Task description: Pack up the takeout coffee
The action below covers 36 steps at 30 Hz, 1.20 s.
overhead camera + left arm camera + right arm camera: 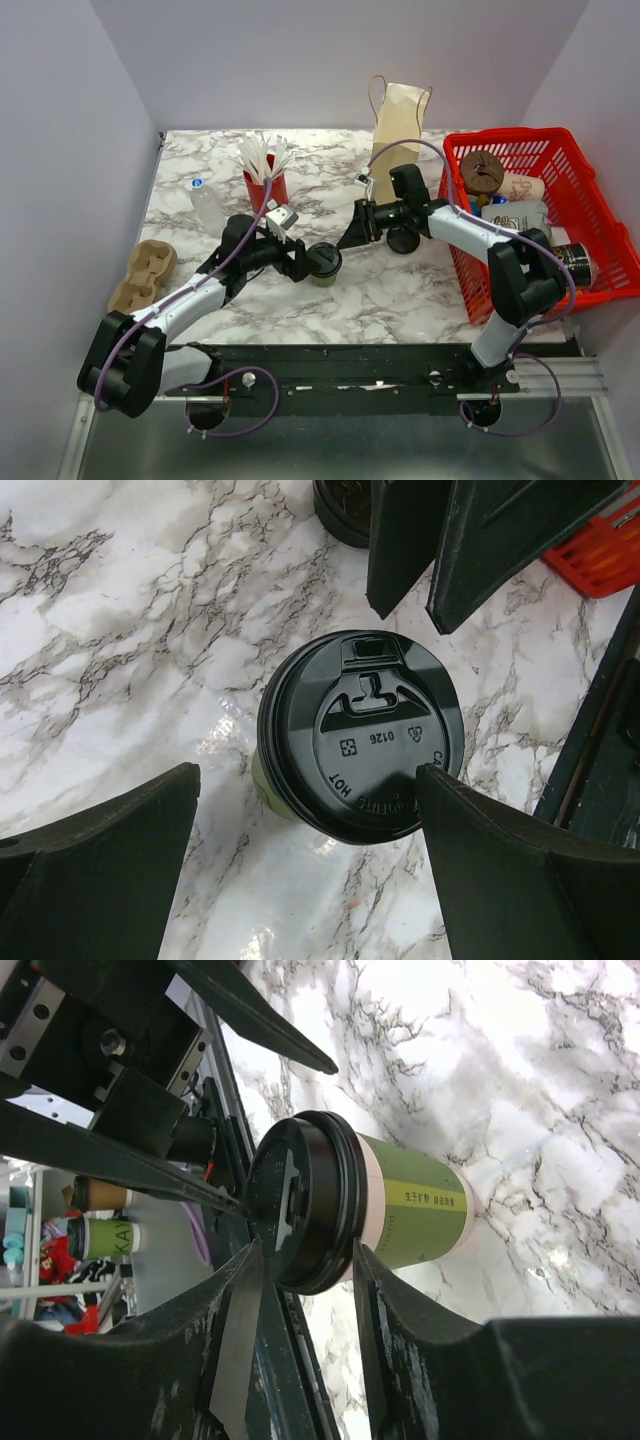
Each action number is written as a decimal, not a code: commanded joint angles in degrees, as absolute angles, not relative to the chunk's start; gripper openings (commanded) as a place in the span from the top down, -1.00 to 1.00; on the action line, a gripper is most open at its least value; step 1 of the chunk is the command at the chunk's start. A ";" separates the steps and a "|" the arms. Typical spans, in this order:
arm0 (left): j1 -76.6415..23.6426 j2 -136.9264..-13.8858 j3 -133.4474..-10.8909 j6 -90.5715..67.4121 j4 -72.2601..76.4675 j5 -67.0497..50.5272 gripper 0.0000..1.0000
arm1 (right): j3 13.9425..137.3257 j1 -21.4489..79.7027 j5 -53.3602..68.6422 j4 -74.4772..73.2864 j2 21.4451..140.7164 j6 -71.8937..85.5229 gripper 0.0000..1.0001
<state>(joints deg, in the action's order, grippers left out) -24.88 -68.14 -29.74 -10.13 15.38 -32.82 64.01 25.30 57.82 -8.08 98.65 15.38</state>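
Note:
The takeout coffee point(323, 262) stands upright on the marble table, an olive-green paper cup with a black lid point(362, 735) pressed on it. My left gripper point(303, 262) is at its left side, open wide; in the left wrist view point(308, 772) the cup sits just beyond the fingertips, and the right fingertip point(450, 810) overlaps the lid's edge. My right gripper point(352, 232) hovers just behind and to the right of the cup, open and holding nothing. In the right wrist view point(306, 1250) the cup point(410, 1210) shows a little past its fingertips.
A loose flat black disc point(404, 240) lies under the right arm. A paper bag point(400, 125) stands at the back, a red basket point(510, 133) of items on the right, a red cup of white sticks point(266, 185) and a bottle point(205, 200) behind, a cardboard carrier point(142, 275) left.

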 commanded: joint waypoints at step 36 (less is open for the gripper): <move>-20.65 -72.68 -32.17 -21.97 19.69 -36.38 -0.81 | 67.15 27.33 56.25 -8.97 103.71 16.43 -0.31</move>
